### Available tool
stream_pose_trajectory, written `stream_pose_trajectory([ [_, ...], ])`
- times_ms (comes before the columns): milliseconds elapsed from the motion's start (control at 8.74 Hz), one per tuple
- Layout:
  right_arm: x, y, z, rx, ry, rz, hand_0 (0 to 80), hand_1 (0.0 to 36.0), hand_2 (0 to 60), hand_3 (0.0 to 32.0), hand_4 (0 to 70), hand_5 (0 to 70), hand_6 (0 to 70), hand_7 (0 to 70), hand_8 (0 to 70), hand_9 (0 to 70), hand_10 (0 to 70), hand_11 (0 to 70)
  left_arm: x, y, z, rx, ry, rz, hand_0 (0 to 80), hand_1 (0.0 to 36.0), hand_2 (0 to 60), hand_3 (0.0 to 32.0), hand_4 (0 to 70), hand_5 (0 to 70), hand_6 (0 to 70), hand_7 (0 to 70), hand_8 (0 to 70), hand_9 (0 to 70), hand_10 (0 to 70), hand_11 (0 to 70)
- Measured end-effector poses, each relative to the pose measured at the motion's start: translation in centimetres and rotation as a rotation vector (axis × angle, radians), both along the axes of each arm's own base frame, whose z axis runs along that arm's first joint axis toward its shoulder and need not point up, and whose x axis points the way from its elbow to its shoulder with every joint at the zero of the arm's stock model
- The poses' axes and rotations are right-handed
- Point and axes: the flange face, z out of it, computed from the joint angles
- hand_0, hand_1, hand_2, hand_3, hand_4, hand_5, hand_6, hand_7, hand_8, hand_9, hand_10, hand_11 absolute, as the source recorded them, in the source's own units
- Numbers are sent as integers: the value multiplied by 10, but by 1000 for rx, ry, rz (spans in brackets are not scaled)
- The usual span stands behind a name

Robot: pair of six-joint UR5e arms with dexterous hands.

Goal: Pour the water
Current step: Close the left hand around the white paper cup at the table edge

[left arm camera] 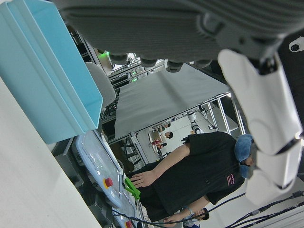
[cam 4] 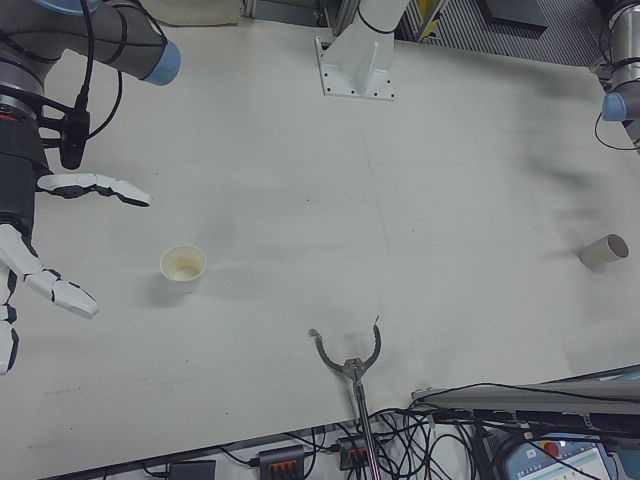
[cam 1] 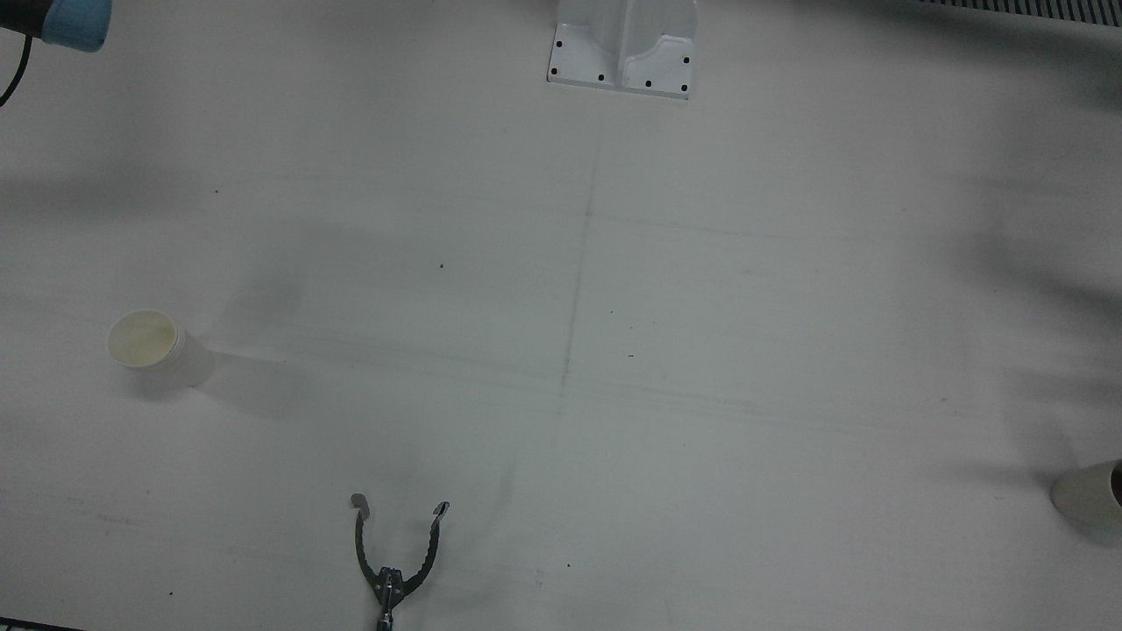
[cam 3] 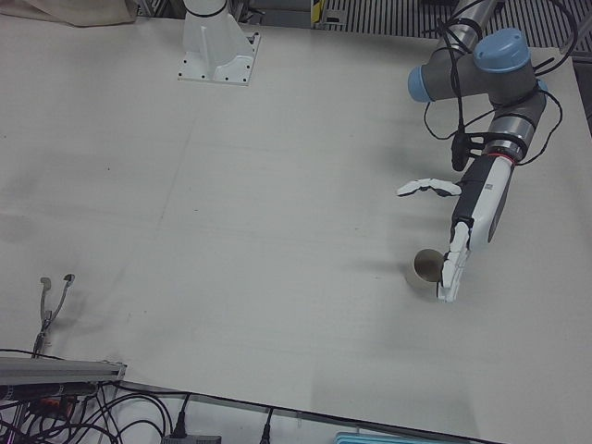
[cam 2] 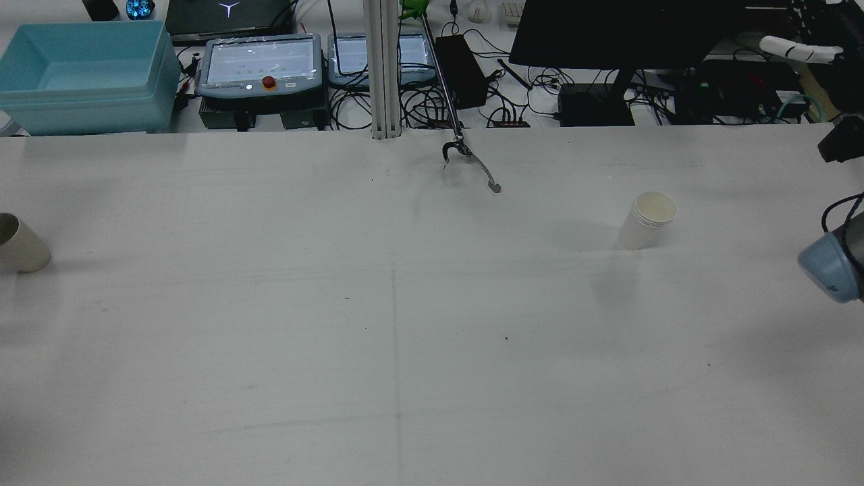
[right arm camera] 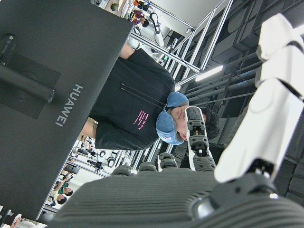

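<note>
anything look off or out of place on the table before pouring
One thing: a metal grabber claw on a long pole reaches onto the table's operator-side edge, jaws open, and belongs to no pour. Both paper cups, the white one and the brownish one, stand upright, and no spill shows.

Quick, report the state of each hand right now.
Left hand: open, fingers spread, holding nothing, next to the brown paper cup.
Right hand: open, fingers splayed, holding nothing, apart from the white paper cup.
</note>
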Motion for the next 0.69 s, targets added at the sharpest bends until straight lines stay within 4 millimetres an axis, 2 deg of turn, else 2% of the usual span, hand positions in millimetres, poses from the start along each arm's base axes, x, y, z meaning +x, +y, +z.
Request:
stream_pose_trajectory([
  [114,5,2,2,-4,0,5,458,137,182,0,125,144,35,75,0,1,0,0,-1,-1,17,15,-26,-22,463,208,246,82,0,0,0,51,0,0,0,0],
  [229,12,5,7,-12,0,12,456,134,178,0,126,148,36,78,0,1,0,0,-2,-2,29,41,-65,-44,438,198,286,86,0,0,0,38,0,0,0,0],
  [343,20,10,13,-23,1,23,455,133,179,0,129,149,37,80,0,2,0,0,-2,-3,36,72,-108,-62,469,204,199,84,0,0,0,23,0,0,0,0],
  [458,26,14,18,-32,3,30,456,131,180,0,139,153,41,87,0,3,0,0,-1,-3,44,87,-145,-75,539,226,23,78,0,6,0,17,0,0,0,0],
  [572,29,16,22,-38,5,32,455,131,182,0,144,156,41,91,0,4,0,0,-2,-1,61,83,-166,-80,553,219,0,76,0,9,0,15,0,0,0,0],
  [687,28,17,24,-43,7,32,455,130,182,0,142,158,42,92,0,4,0,0,-3,2,87,67,-170,-78,593,234,0,68,0,19,0,19,0,0,0,1],
])
